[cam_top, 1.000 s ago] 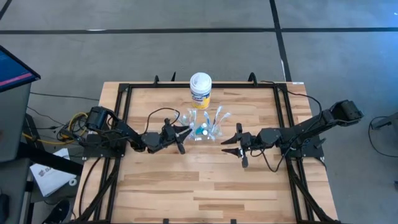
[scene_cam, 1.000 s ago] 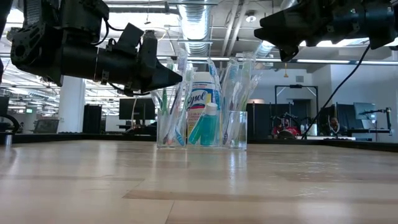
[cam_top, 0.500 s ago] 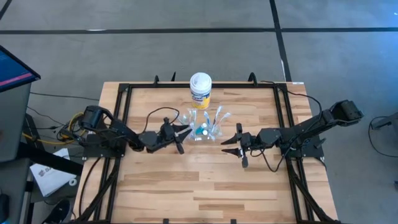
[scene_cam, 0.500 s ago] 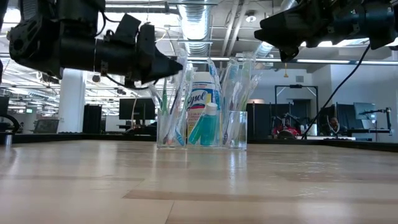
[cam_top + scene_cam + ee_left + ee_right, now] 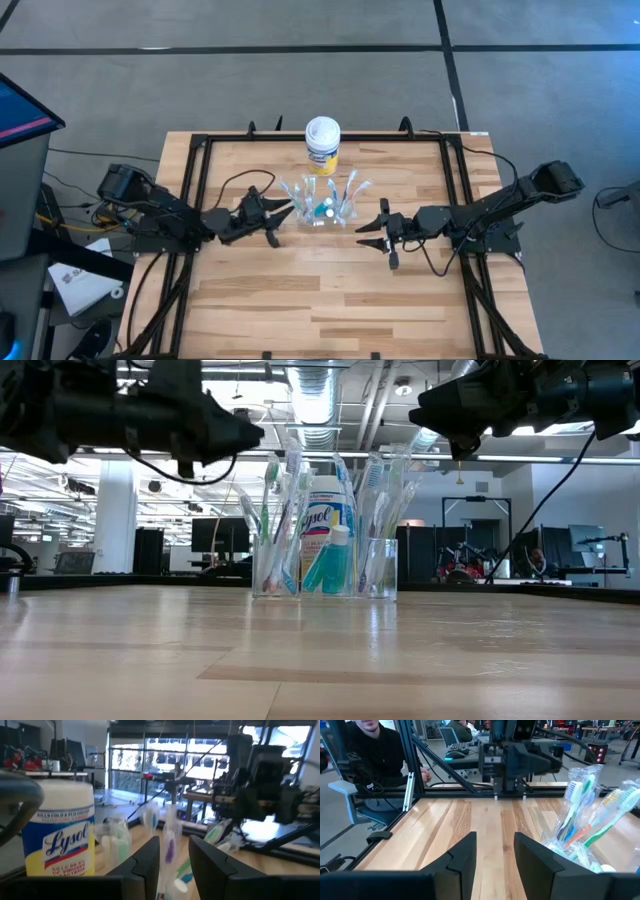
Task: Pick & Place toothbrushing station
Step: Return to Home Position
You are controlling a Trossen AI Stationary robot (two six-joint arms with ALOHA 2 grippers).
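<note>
The toothbrushing station (image 5: 325, 208) stands on its base at the table's middle: a see-through cup (image 5: 325, 568) holding upright white, blue and green toothbrushes (image 5: 285, 490) and a teal tube (image 5: 335, 560). My left gripper (image 5: 277, 225) hovers open a short way to its left, above cup height (image 5: 255, 435), and its fingers (image 5: 145, 862) have nothing between them. My right gripper (image 5: 361, 235) hovers open to the station's right (image 5: 430, 405), fingers (image 5: 530, 852) bare, and the brushes (image 5: 585, 815) stand beside it.
A yellow canister with a white lid (image 5: 322, 143) stands just behind the station (image 5: 60, 837). A black frame (image 5: 200, 150) rims the table. A person (image 5: 370, 750) sits beyond the table's left edge. Bare wood lies toward the near edge (image 5: 320, 310).
My left gripper has drawn back from the station toward the table's left edge and risen, keeping about level. The station has stayed where it was and my right arm has kept still.
</note>
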